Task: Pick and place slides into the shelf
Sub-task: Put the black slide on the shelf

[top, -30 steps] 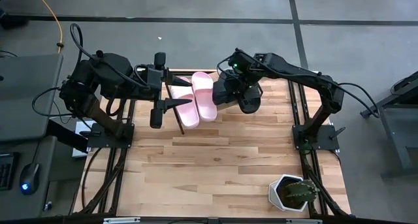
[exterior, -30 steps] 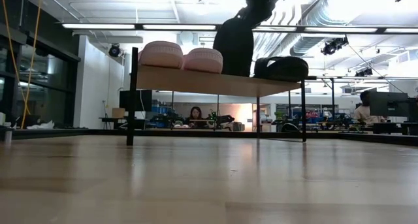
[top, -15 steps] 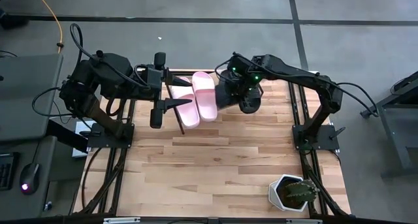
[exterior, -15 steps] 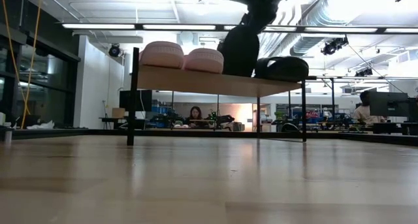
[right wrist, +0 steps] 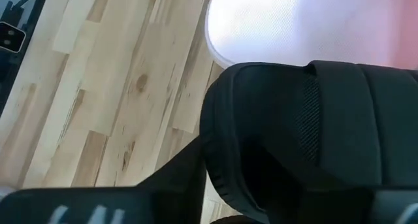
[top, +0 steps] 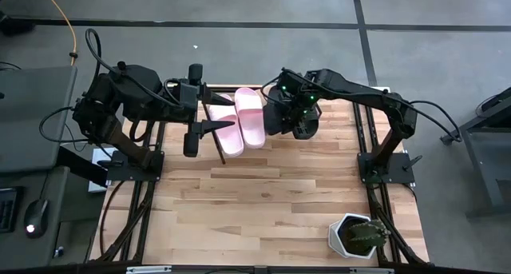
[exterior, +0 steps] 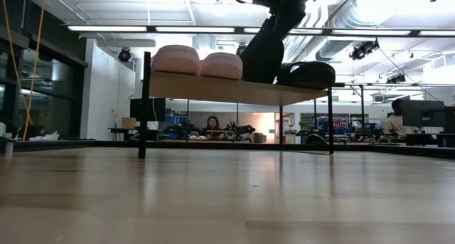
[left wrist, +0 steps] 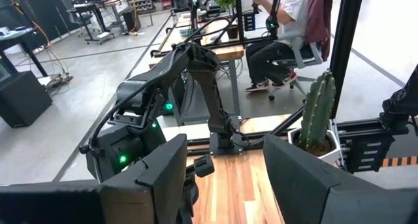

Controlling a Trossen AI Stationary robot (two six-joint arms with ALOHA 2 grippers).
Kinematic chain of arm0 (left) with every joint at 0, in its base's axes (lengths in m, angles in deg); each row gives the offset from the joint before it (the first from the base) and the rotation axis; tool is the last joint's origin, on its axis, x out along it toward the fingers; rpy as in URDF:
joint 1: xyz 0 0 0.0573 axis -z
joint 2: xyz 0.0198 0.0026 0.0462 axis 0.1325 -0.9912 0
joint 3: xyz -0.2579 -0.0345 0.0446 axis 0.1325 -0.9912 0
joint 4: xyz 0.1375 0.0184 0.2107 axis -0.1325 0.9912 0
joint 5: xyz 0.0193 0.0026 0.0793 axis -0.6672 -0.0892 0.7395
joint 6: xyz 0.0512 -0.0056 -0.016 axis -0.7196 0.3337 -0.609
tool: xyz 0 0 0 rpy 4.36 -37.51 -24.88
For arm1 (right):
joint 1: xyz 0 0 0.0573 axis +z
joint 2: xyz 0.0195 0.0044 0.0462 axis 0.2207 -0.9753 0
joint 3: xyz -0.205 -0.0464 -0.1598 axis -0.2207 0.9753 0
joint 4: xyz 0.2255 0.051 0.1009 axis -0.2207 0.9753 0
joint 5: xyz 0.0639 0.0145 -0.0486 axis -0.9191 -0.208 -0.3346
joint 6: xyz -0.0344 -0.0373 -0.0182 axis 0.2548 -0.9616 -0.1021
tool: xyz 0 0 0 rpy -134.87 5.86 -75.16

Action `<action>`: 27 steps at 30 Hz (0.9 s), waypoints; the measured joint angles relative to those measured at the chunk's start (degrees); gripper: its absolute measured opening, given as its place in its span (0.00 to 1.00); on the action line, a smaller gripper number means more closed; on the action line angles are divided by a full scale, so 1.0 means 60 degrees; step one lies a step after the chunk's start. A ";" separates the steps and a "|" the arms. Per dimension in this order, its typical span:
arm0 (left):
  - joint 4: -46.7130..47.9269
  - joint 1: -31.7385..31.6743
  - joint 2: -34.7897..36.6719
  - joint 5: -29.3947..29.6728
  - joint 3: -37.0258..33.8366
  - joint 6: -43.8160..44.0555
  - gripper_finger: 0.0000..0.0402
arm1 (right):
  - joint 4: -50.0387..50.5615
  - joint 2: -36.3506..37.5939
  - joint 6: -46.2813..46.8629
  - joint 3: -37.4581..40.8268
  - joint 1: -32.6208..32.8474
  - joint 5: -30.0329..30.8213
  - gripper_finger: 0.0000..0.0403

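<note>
The right gripper (top: pixel 289 114) hangs over the middle of the shelf (exterior: pixel 234 89), at the far end of the counter (top: pixel 263 194). It carries a black slide (exterior: pixel 261 53), which in the low view stands steeply tilted, its lower end at or just above the shelf board between the pink pair and the other black slide (exterior: pixel 307 74). Whether that lower end touches the board cannot be told. In the right wrist view a black slide fills the lower right of the picture, just beyond the arm's own dark fingers, with a pale pink sole (right wrist: pixel 261 25) just beside it and the counter's wood below. The jaws are starting to open at this slide, though the arm and the slide's dark body hide the contact itself from above.

The two pink slides (top: pixel 243 121) lie side by side on the shelf's left part, flat and touching or nearly so. The second black slide rests flat on the shelf's right part; from above it merges with the gripper and the held slide and is hard to separate.

The left gripper (top: pixel 209 114) waits beside the shelf's left end, its jaws wide apart and holding nothing. Its wrist view looks past them to a potted cactus (left wrist: pixel 317 116) on the counter's near right corner.
</note>
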 joint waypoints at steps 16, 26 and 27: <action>-0.0006 0.0000 0.0000 -0.0229 0.0000 0.0049 0.48 | 0.0276 0.0000 0.0817 0.0004 -0.0006 0.0048 0.66; -0.0002 0.0000 0.0001 -0.0251 0.0000 0.0049 0.48 | 0.0466 0.0000 0.1216 0.0004 0.0317 -0.0816 0.74; -0.0002 0.0000 0.0000 -0.0255 0.0000 0.0049 0.48 | 0.0466 0.0000 0.1213 0.0004 0.0362 -0.0721 0.74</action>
